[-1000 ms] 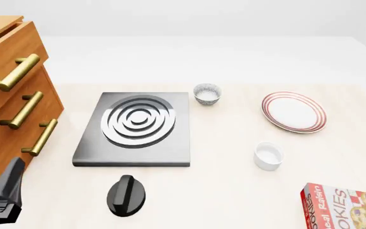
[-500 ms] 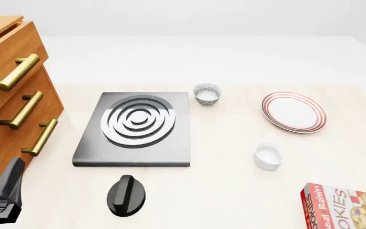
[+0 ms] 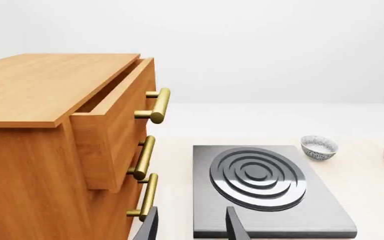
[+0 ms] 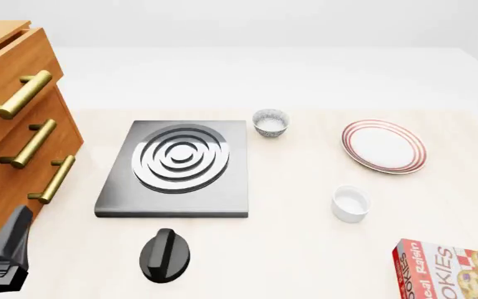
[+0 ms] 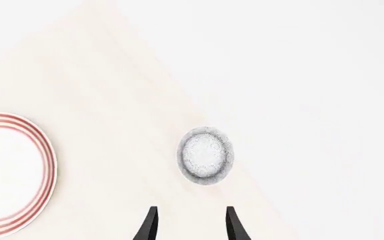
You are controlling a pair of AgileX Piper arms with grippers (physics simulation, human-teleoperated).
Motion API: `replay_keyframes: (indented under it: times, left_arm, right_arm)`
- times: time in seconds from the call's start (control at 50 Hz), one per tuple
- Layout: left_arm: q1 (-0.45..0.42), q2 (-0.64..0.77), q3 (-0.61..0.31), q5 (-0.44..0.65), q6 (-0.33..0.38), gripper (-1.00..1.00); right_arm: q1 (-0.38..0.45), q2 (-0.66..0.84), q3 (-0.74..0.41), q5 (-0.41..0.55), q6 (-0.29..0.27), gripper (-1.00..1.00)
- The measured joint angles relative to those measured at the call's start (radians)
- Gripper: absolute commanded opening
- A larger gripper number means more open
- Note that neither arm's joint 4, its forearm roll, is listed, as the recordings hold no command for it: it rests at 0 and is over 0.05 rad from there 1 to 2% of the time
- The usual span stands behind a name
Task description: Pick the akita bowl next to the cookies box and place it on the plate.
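A speckled akita bowl point(image 5: 205, 156) sits on the table close to its edge, just beyond my right gripper point(image 5: 190, 229), which is open and empty. The red-ringed plate point(image 5: 8, 172) lies off to one side of it. This bowl and the right gripper are outside the front view. There, the cookies box point(image 4: 450, 271) lies at the near right corner and the plate point(image 4: 384, 146) farther back. A second speckled bowl point(image 4: 271, 122) stands beside the stove, far from the box. My left gripper point(image 3: 190, 230) is open and empty, near the drawer unit.
A black stove plate point(image 4: 177, 165) with a knob point(image 4: 164, 254) fills the left middle. A plain white cup point(image 4: 350, 204) stands between plate and cookies box. A wooden drawer unit point(image 4: 10, 137) with brass handles rises at the left, its top drawer slightly open.
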Motion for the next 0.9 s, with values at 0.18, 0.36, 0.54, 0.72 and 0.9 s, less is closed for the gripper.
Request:
replay_keyframes:
  times: [0.18,0.36,0.54,0.72,0.9]
  left_arm:
    - [0.000,0.000,0.000,0.000,0.000,1.00]
    - [0.000,0.000,0.000,0.000,0.000,1.00]
    - [0.000,0.000,0.000,0.000,0.000,1.00]
    - [0.000,0.000,0.000,0.000,0.000,1.00]
    - [0.000,0.000,0.000,0.000,0.000,1.00]
  right_arm:
    - [-0.021,0.042,-0.037,0.013,-0.007,1.00]
    - [-0.037,0.078,-0.069,0.016,-0.011,1.00]
    - [-0.049,0.111,-0.098,0.018,-0.013,1.00]
    - [-0.052,0.141,-0.117,0.014,-0.007,1.00]
    - [-0.064,0.169,-0.144,0.016,-0.004,1.00]
